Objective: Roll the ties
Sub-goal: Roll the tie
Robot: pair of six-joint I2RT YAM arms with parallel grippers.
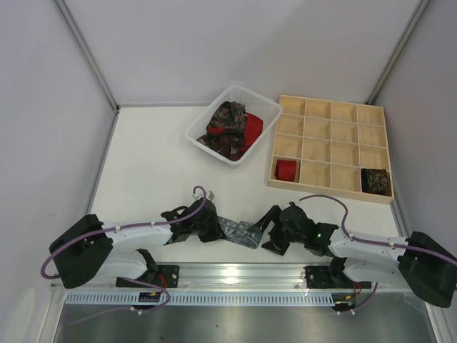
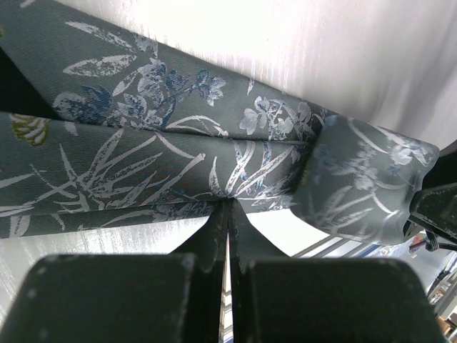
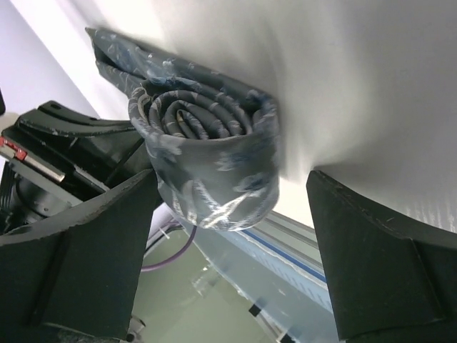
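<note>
Left tool [image 1: 214,228] pinches one grey tie [image 1: 239,231]; right tool [image 1: 270,229] gapes; two rolls [image 1: 286,169] beyond.

Grey tie [image 1: 239,232]: nine-o'clock end hidden beneath left gripper [image 1: 213,230] (top view); strip cut off at left wrist view's nine-o'clock edge.

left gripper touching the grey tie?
Touching. Left wrist view: the left gripper is shut on the edge of the grey tie, folds gathering at its tips.

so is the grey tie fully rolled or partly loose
The grey tie is partly rolled: a tight spiral at one end inside the open right gripper; the rest flat, pinched by the left gripper.
</note>
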